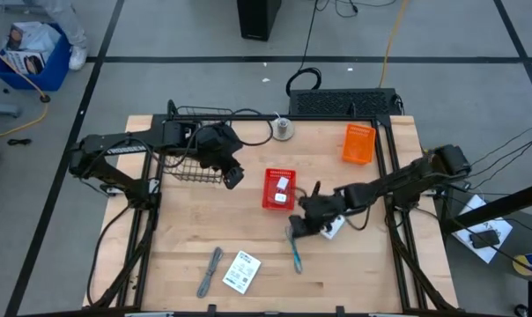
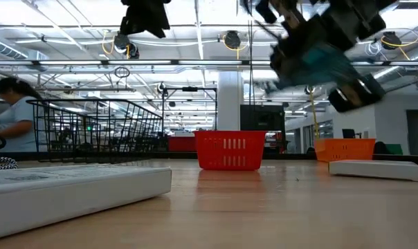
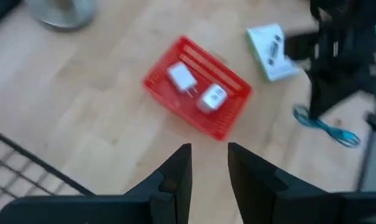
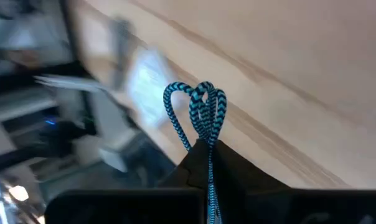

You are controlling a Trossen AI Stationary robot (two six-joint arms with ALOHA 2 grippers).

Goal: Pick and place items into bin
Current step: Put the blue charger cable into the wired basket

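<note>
Bystanders on the wooden desk (image 1: 187, 238)

A black wire basket (image 1: 194, 145), a round silver metal object (image 1: 284, 129) and an orange plastic bin (image 1: 358, 143) sit along its far edge.

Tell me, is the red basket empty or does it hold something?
Not empty. The left wrist view shows two small white blocks inside the red basket; the high view shows white inside it too.
</note>
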